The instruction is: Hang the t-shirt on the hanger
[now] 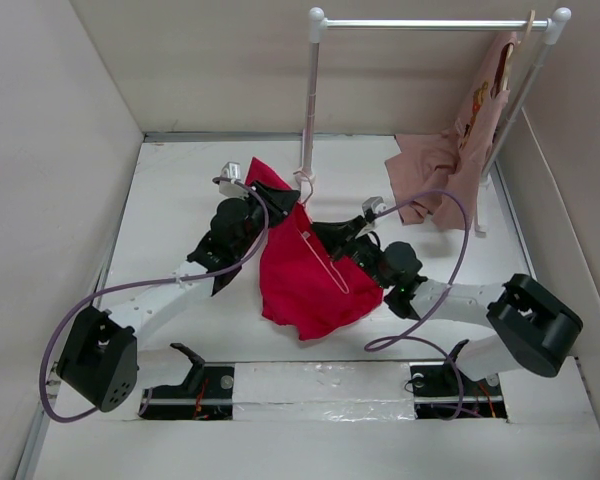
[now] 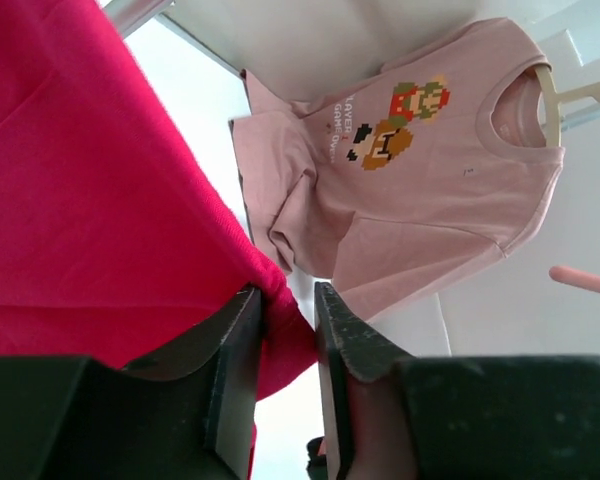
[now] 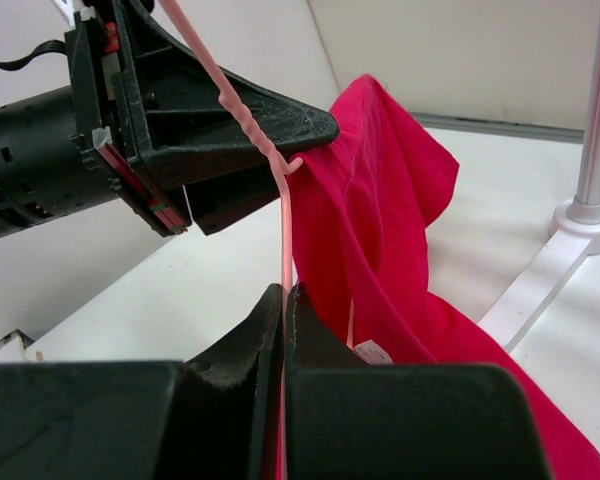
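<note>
The crimson t-shirt hangs bunched between the two arms at the middle of the table. My left gripper is at its upper left edge, and in the left wrist view its jaws are closing on a fold of the red cloth. The thin pink wire hanger lies across the shirt's front. My right gripper is shut on one straight wire of the hanger, with the twisted neck rising above it. Red cloth drapes just right of that wire.
A clothes rack with a metal rail and a white post stands at the back. A pink-tan printed shirt on a pale hanger hangs from its right end. Walls close in both sides.
</note>
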Available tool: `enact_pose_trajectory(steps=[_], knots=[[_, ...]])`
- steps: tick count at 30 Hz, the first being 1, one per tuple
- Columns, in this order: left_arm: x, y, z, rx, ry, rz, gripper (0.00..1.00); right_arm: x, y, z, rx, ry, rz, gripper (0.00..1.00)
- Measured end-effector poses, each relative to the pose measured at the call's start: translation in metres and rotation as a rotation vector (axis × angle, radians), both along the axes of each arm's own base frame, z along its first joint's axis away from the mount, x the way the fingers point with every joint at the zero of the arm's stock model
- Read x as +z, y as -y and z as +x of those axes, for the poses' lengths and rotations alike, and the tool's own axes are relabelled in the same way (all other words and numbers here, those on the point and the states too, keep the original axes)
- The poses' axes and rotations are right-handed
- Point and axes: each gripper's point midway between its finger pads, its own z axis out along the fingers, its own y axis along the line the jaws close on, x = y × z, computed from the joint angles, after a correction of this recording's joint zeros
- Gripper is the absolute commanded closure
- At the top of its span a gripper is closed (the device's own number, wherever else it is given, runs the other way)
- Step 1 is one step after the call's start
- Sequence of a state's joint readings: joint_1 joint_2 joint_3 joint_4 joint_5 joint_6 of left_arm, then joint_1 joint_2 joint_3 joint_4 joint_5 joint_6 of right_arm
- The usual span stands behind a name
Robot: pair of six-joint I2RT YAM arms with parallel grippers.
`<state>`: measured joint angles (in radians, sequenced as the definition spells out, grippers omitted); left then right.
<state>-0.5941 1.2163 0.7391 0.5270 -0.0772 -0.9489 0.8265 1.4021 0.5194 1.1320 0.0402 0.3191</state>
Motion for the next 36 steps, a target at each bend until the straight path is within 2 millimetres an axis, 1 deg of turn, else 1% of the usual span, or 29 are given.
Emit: enact_pose_trajectory(steps=[1,3,6,7,13,16,17,18,19,20,23,25,26,27,28,29,31,34,35,36], knots=[[0.000,0.000,0.000,0.000,0.000,-0.005,0.83,-0.001,-0.001,0.001,0.002,-0.003,-0.003,1.00],[0.001,0.000,-0.001,0.001,0.001,-0.024,1.00,-0.004,-0.004,0.001,0.008,-0.007,-0.011,1.00],[0.009,0.004,-0.008,-0.031,0.013,-0.059,1.00,-0.015,-0.010,-0.002,0.030,-0.028,-0.039,1.00],[0.010,0.005,-0.010,-0.039,0.019,-0.061,1.00,-0.016,-0.012,-0.003,0.039,-0.029,-0.041,1.00],[0.019,0.000,-0.017,-0.041,0.046,-0.077,1.00,-0.008,-0.020,-0.007,0.065,-0.018,-0.032,1.00],[0.021,-0.003,-0.020,-0.039,0.056,-0.085,1.00,-0.008,-0.023,-0.008,0.080,-0.021,-0.036,1.00],[0.021,-0.003,-0.021,-0.039,0.057,-0.086,1.00,-0.008,-0.023,-0.008,0.084,-0.026,-0.038,0.79],[0.020,-0.004,-0.022,-0.039,0.056,-0.085,1.00,-0.009,-0.025,-0.009,0.090,-0.032,-0.041,0.79],[0.019,-0.005,-0.022,-0.039,0.056,-0.085,1.00,-0.011,-0.025,-0.010,0.092,-0.039,-0.049,0.72],[0.019,-0.005,-0.023,-0.041,0.055,-0.088,1.00,-0.012,-0.026,-0.010,0.094,-0.049,-0.057,0.58],[0.024,-0.007,-0.028,-0.045,0.061,-0.099,1.00,-0.011,-0.021,-0.014,0.093,-0.071,-0.084,0.42],[0.032,-0.009,-0.032,-0.050,0.077,-0.112,1.00,-0.002,-0.014,-0.019,0.089,-0.065,-0.084,0.39],[0.036,-0.010,-0.034,-0.052,0.086,-0.119,1.00,0.001,-0.009,-0.022,0.087,-0.063,-0.084,0.41],[0.040,-0.010,-0.036,-0.054,0.093,-0.126,1.00,0.004,-0.003,-0.025,0.081,-0.061,-0.084,0.47],[0.042,-0.011,-0.037,-0.055,0.098,-0.130,1.00,0.006,0.003,-0.027,0.076,-0.058,-0.085,0.61],[0.044,-0.011,-0.037,-0.057,0.101,-0.133,1.00,0.006,0.010,-0.029,0.068,-0.057,-0.088,1.00],[0.044,-0.010,-0.039,-0.069,0.100,-0.135,1.00,0.000,0.026,-0.027,0.038,-0.075,-0.092,1.00],[0.044,-0.008,-0.041,-0.086,0.097,-0.138,1.00,-0.024,0.049,-0.017,-0.008,-0.127,-0.125,1.00],[0.044,-0.008,-0.041,-0.090,0.097,-0.138,1.00,-0.035,0.057,-0.015,-0.017,-0.154,-0.137,0.92],[0.044,-0.008,-0.041,-0.093,0.095,-0.138,1.00,-0.046,0.065,-0.014,-0.028,-0.180,-0.144,0.80]])
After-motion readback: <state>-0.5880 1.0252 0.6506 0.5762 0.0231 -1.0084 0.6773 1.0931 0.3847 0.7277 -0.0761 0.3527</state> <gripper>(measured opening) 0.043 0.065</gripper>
